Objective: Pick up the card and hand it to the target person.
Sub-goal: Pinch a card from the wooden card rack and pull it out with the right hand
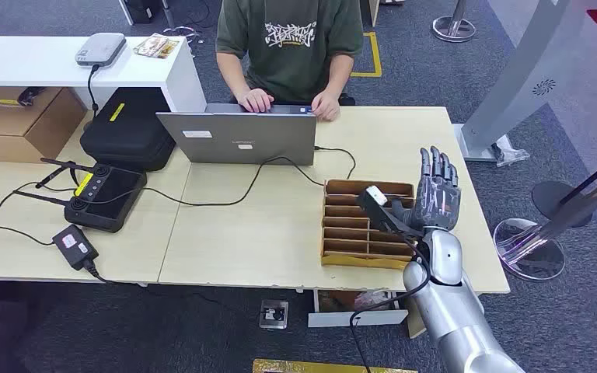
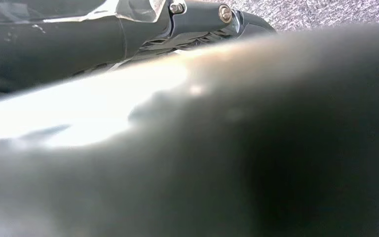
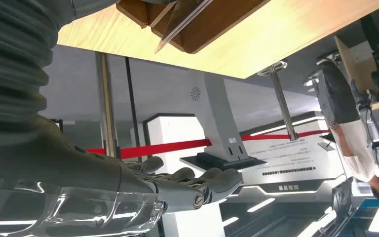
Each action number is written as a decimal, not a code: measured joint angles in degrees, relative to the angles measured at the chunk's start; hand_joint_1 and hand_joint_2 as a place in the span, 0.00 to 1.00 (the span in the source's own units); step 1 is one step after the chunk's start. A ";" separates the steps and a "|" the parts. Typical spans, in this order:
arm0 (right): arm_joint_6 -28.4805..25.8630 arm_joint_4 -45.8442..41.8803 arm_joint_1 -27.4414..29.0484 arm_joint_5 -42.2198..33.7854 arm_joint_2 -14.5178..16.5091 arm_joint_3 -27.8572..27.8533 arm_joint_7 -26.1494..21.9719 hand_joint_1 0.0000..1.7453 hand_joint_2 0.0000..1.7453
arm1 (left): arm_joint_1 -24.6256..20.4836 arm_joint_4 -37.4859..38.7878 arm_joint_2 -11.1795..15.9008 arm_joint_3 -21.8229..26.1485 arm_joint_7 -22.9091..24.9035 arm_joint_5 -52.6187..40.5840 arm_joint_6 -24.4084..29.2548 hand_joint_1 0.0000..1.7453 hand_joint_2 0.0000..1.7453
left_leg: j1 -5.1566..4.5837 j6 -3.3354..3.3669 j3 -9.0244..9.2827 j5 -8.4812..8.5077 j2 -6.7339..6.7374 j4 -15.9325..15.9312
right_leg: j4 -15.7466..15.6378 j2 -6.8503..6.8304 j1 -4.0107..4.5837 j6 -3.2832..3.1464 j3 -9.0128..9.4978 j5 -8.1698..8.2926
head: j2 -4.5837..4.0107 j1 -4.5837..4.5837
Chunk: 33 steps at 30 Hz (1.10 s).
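Right hand [image 1: 435, 189] raised just beside cardboard tray [image 1: 367, 225], fingers [image 1: 438, 169] straight and apart, grasping nothing.

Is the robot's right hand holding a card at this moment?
No, in the head view the right hand is raised beside the brown divided tray with its fingers spread and nothing in them.

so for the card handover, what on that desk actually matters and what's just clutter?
Job-relevant:
- right hand, fingers spread, holding nothing
- slotted cardboard tray beside it; no card can be made out
- person seated across the table, typing

Just lying about:
- laptop
- controller with antennas
- black case
- power adapter
- cardboard box
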 joint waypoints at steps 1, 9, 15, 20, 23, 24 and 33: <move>0.00 -0.06 0.00 -0.05 0.00 0.00 -0.06 0.00 1.00 | 0.00 0.00 0.00 0.00 0.00 0.00 0.00 0.00 0.00 | 0.00 0.00 0.00 0.00 0.00 0.00 | 0.00 0.00 0.00 0.00 0.00 0.00 | 0.00 0.01; -0.04 -0.76 0.04 -0.21 -0.03 0.00 -0.25 0.00 1.00 | 0.00 0.00 0.01 0.01 -0.02 -0.02 -0.28 0.00 0.00 | 0.00 0.00 0.00 0.00 0.00 0.00 | 0.00 0.00 0.00 0.00 0.00 0.00 | 0.00 0.02; -0.33 -0.80 0.04 -0.50 -0.44 -0.11 -0.23 0.00 1.00 | 0.01 0.00 0.02 -0.01 -0.08 -0.08 -0.63 0.00 0.00 | 0.00 0.00 0.00 0.00 0.00 0.00 | 0.00 0.00 0.00 0.00 0.00 0.00 | 0.00 0.01; -0.95 -0.80 0.05 -1.04 -0.87 -0.78 -0.55 0.06 1.00 | 0.01 0.00 0.09 -0.01 -0.10 -0.09 -0.73 0.00 0.00 | 0.00 0.00 0.00 0.00 0.00 0.00 | 0.00 0.00 0.00 0.00 0.00 0.00 | 0.00 0.02; -1.02 -0.80 0.05 -1.04 -0.99 -0.87 -0.69 0.16 1.00 | 0.00 0.00 0.11 -0.01 -0.11 -0.09 -0.73 0.00 0.00 | 0.00 0.00 0.00 0.00 0.00 0.00 | 0.00 0.01 0.00 0.00 0.00 0.00 | 0.00 0.01; -1.01 -0.80 0.05 -1.04 -1.01 -0.87 -0.73 0.21 1.00 | 0.00 0.00 0.11 -0.01 -0.12 -0.09 -0.73 0.00 0.00 | 0.00 0.00 0.00 0.00 0.01 0.00 | 0.00 0.01 0.00 0.00 0.00 0.00 | 0.00 0.00; -1.13 -0.37 0.05 -1.96 -1.09 -0.88 -1.52 0.39 1.00 | 0.00 0.00 0.22 -0.01 -0.37 -0.08 -0.73 0.00 0.00 | 0.00 0.00 0.00 0.00 0.00 0.00 | 0.00 0.01 0.00 0.00 0.00 0.00 | 0.00 0.01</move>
